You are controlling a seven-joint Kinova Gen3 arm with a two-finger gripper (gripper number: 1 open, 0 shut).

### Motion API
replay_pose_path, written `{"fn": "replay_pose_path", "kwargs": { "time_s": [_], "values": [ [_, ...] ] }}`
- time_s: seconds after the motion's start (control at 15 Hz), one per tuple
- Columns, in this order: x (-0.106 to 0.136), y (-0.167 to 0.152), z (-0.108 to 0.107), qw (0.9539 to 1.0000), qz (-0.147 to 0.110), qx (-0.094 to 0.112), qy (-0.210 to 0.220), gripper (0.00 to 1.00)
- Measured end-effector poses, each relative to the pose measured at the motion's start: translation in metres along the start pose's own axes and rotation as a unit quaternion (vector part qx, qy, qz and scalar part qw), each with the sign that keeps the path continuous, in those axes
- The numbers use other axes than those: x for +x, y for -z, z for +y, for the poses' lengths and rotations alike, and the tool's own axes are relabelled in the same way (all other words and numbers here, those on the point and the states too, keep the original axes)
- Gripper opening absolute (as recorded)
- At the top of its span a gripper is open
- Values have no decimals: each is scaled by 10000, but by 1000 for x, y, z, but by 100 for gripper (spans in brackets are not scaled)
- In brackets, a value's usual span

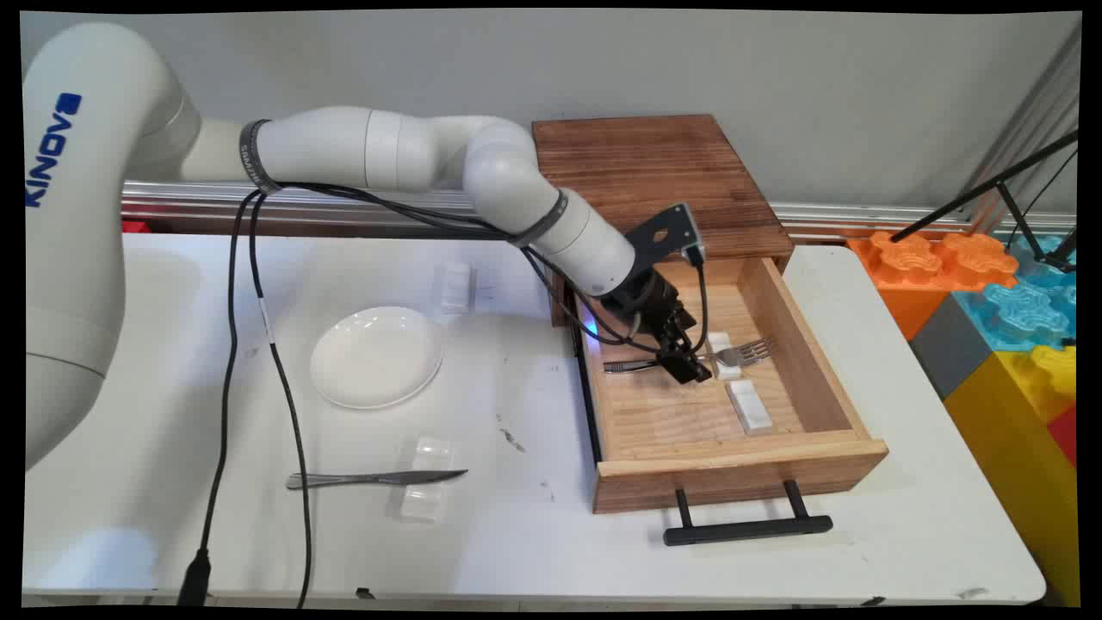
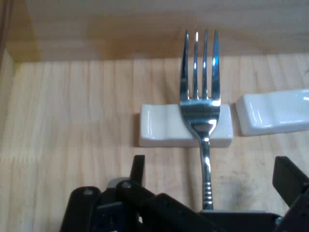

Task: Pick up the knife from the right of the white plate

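My gripper [image 1: 691,363] is down inside an open wooden drawer [image 1: 740,478], open, just above its floor. A silver fork [image 1: 747,351] lies there with its neck across a small white rest [image 1: 726,368]. In the hand view the fork [image 2: 201,104] points away from me, and its handle runs back between my two fingers [image 2: 138,169]. The gripper [image 2: 212,176] straddles the handle without gripping it. A second white rest [image 2: 275,112] lies just right of the first; in the main view this rest [image 1: 751,406] sits nearer the drawer front.
The drawer sticks out of a dark wooden cabinet [image 1: 654,172], its black handle [image 1: 747,530] toward the table's near edge. On the table to the left are a white plate [image 1: 376,356], a knife [image 1: 374,477] across clear rests, and another clear rest [image 1: 456,287]. Coloured foam blocks [image 1: 1016,319] stand at right.
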Motion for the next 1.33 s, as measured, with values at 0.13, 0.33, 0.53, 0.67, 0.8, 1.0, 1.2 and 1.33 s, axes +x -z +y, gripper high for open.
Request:
{"fn": "replay_pose_path", "kwargs": {
  "time_s": [0.13,0.33,0.53,0.67,0.8,1.0,1.2,1.33],
  "values": [
    [11,5,-1,10000,65,4,12,100],
    [31,16,0,9999,124,-2,74,100],
    [54,33,5,9998,116,-48,184,100],
    [68,48,10,9996,78,-92,242,100],
    [76,60,15,9995,26,-121,292,100],
    [85,89,24,9988,-172,-141,434,100],
    [84,122,32,9977,-394,-151,538,100],
    [79,139,36,9970,-484,-147,583,100]
  ]
}}
